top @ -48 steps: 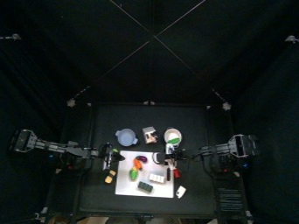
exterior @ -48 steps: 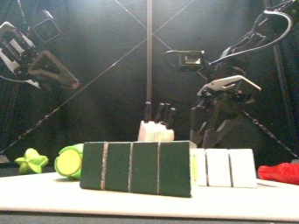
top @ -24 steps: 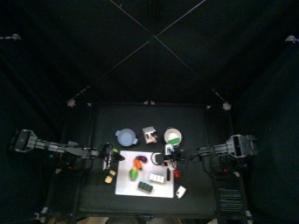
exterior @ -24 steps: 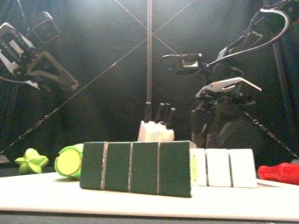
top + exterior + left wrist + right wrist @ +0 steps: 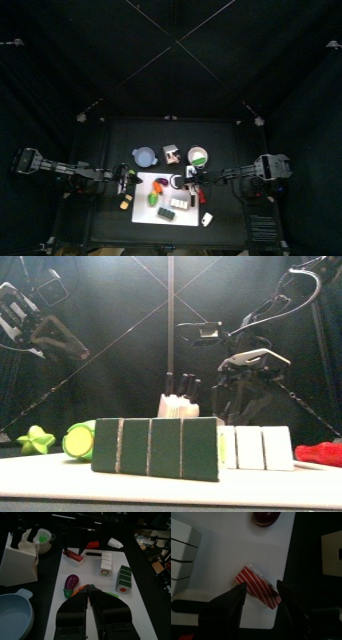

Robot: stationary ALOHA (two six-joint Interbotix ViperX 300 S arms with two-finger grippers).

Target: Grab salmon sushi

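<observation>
The salmon sushi [image 5: 256,586] is a small flat oblong piece, its top red-orange with thin pale stripes running across it and a rim of white rice showing along its edges. It lies flat and unheld on the white board [image 5: 231,547], set at a slant to the board's sides and close to the board's edge, with the dark bench [image 5: 308,542] just beyond. From the left wrist view the salmon sushi [image 5: 73,555] sits at the end of the board nearest the white knife block [image 5: 19,559], apart from the other pieces on the board.
</observation>
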